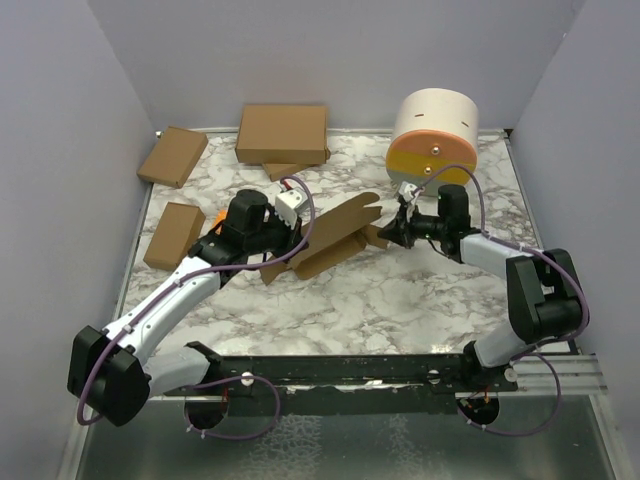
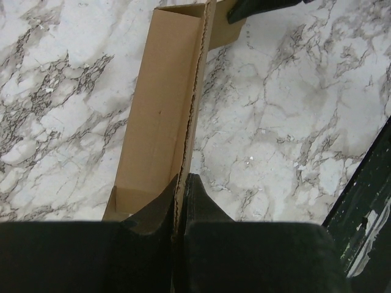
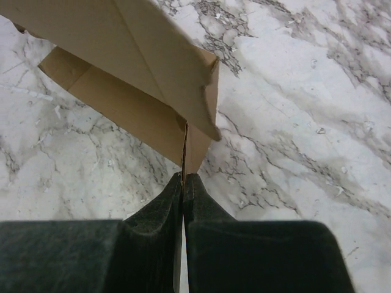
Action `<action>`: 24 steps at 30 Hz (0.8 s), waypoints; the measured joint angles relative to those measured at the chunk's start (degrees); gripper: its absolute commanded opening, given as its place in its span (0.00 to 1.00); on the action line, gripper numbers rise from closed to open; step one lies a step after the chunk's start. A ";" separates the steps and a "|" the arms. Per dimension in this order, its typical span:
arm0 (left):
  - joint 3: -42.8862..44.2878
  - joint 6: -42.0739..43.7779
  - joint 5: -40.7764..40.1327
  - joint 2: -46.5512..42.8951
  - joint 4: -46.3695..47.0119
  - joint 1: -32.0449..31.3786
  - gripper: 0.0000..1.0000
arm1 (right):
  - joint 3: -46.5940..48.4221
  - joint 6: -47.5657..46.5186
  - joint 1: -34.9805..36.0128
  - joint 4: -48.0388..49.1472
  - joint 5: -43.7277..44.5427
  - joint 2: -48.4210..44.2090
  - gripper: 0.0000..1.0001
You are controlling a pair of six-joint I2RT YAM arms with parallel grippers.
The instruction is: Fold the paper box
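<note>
The paper box (image 1: 335, 238) is a half-folded brown cardboard piece, held just above the middle of the marble table between both arms. My left gripper (image 1: 290, 237) is shut on the corrugated edge of its long side wall (image 2: 160, 116) at the left end. My right gripper (image 1: 392, 232) is shut on a thin flap (image 3: 195, 149) at the right end, below a wider raised panel (image 3: 134, 52). In the left wrist view the trough-like box runs away from my fingers (image 2: 198, 201), and the dark tip of the right gripper (image 2: 256, 7) shows at its far end.
A white and yellow cylinder (image 1: 435, 135) stands at the back right, close behind the right gripper. A wide brown carton (image 1: 282, 134) lies at the back, with smaller folded cartons at the back left (image 1: 172, 156) and left (image 1: 175, 234). A black rail (image 1: 350, 368) runs along the near edge.
</note>
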 measured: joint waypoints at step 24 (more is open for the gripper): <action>-0.42 -0.96 -0.50 -0.52 0.17 0.00 0.00 | -3.08 11.63 6.54 3.76 9.75 -3.52 0.30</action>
